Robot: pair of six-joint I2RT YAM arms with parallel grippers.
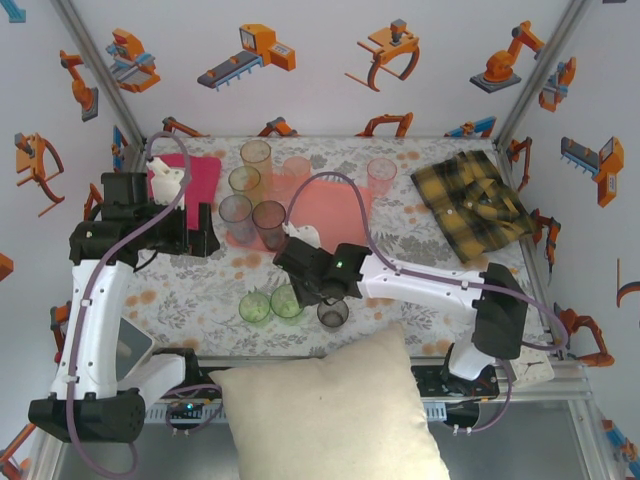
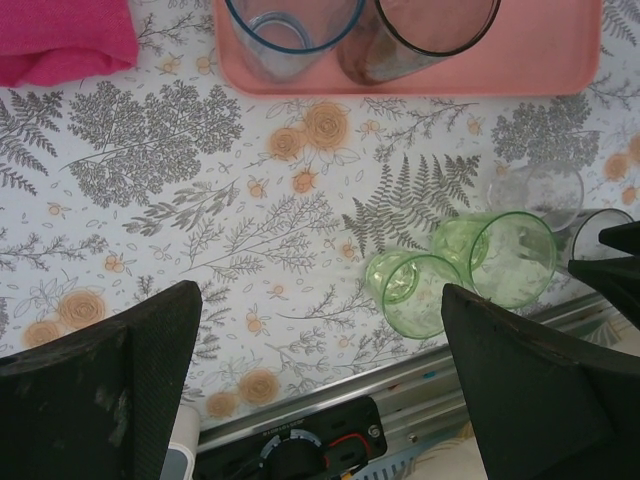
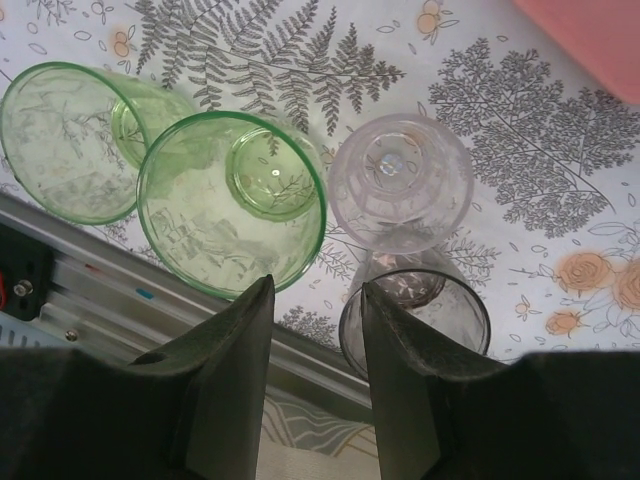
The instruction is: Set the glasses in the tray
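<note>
Two glasses (image 3: pixel 230 200) are green, the tray (image 1: pixel 335 212) salmon-pink, the tablecloth (image 2: pixel 250 230) fern-patterned.

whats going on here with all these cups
Two robot arms are loading the pink tray; several glasses already stand on it. Four more wait at the near edge: two green ones, a pale one and a smoky one. The right pincer hovers above that group, jaws partly apart, holding nothing. The left pincer hangs wide open over the tablecloth beside the tray.
</note>
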